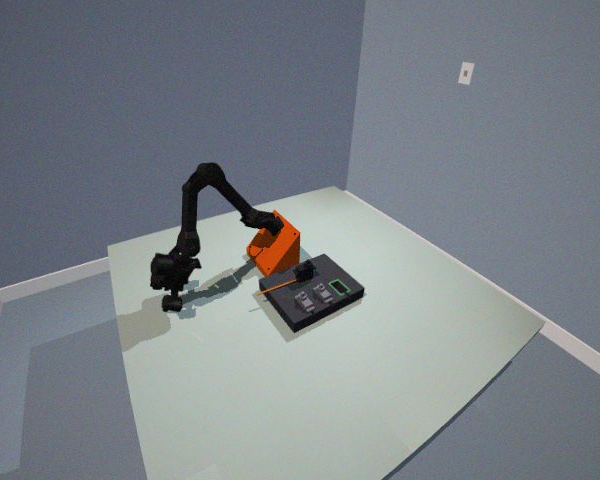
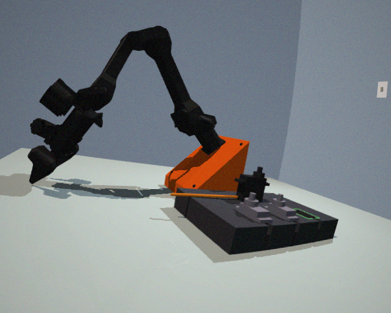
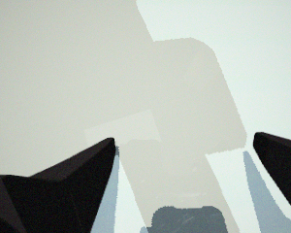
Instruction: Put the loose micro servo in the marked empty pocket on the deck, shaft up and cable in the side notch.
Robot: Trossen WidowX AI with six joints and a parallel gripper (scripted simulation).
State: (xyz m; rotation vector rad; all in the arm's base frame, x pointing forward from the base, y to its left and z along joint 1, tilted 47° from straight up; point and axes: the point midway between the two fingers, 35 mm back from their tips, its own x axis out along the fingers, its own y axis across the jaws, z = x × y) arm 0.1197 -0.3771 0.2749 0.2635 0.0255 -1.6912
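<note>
The loose black micro servo (image 1: pixel 304 270) (image 2: pixel 250 188) stands upright on the dark deck (image 1: pixel 285 300) (image 2: pixel 219 212), near its back edge by the orange base, with its shaft up. Its orange cable (image 1: pixel 276 287) (image 2: pixel 204 195) runs left past the deck's edge. The empty pocket (image 1: pixel 338 287) (image 2: pixel 305 213) has a green outline and lies at the deck's right part. My gripper (image 1: pixel 172 303) (image 2: pixel 33 178) (image 3: pixel 182 141) is open and empty, low over the table at the left, well away from the servo. The wrist view shows neither servo nor deck.
Two grey servos (image 1: pixel 304 301) (image 1: pixel 322 292) sit in the deck between its left front and the green outline; they also show in the exterior view (image 2: pixel 256 212) (image 2: pixel 282 208). The orange wedge base (image 1: pixel 285 248) (image 2: pixel 219 168) carries the arm behind the deck.
</note>
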